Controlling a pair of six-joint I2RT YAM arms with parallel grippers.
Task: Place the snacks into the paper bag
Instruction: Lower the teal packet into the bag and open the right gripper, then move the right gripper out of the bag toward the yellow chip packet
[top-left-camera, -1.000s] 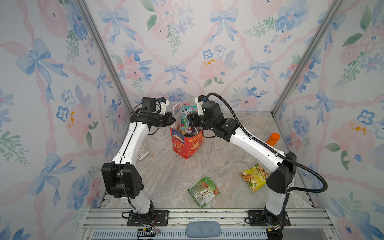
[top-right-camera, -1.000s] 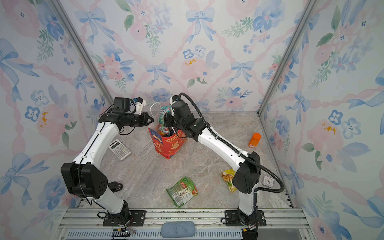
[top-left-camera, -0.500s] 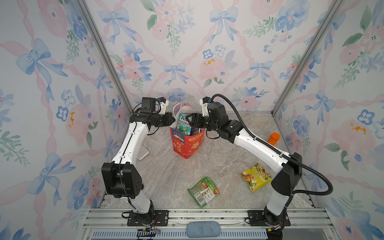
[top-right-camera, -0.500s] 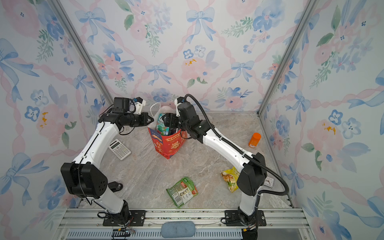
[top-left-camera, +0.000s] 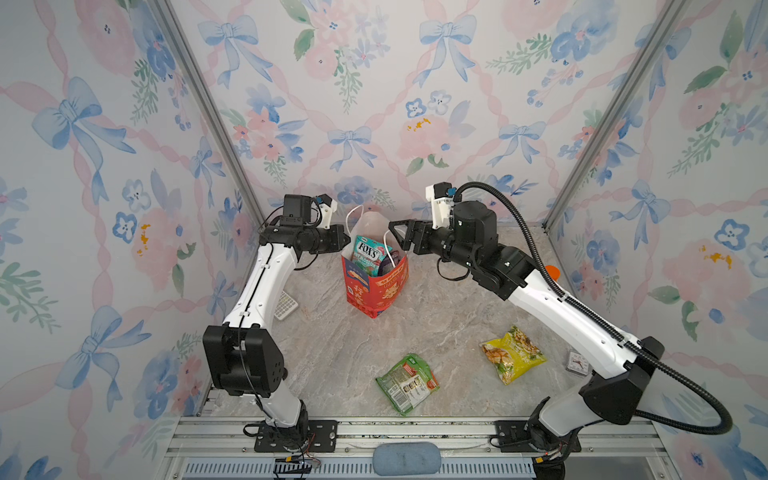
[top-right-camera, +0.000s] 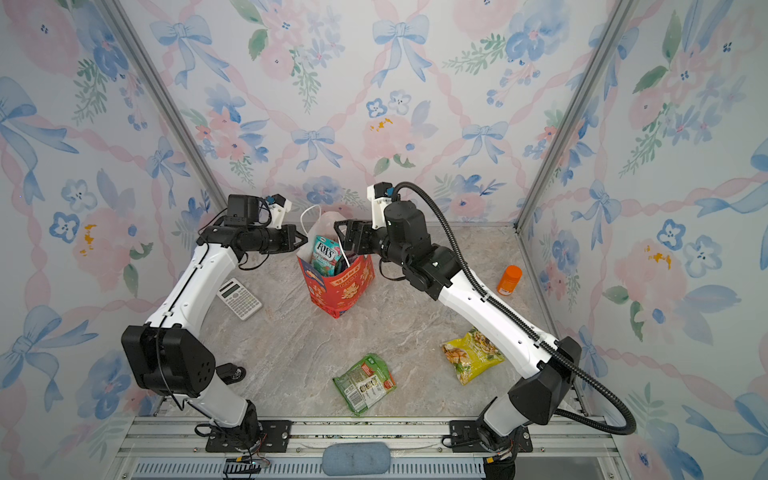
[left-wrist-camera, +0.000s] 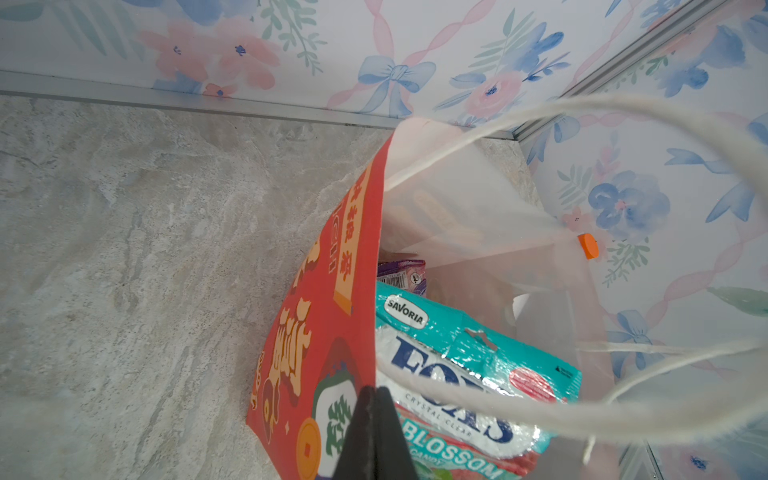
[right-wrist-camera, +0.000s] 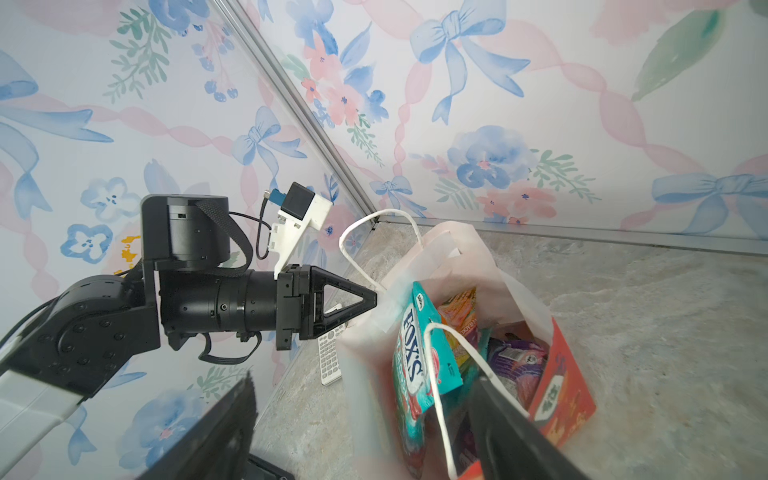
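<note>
Since a second ago the mouth of the paper bag (top-left-camera: 376, 291) is clear. The right gripper (top-left-camera: 398, 237), then over it and clamped on a packet, now hangs at the bag's 2 o'clock with its claw spread and empty, while the left gripper (top-left-camera: 343, 241) stays pressed together on the bag's rim at 10 o'clock, holding it open. The teal FOX'S packet (top-left-camera: 368, 253) now stands inside the bag, its top above the rim, so I count that drop done. Still out: the yellow packet (top-left-camera: 513, 353) at the bag's 4 o'clock and the green packet (top-left-camera: 407, 382) at 6 o'clock, both well apart from it.
</note>
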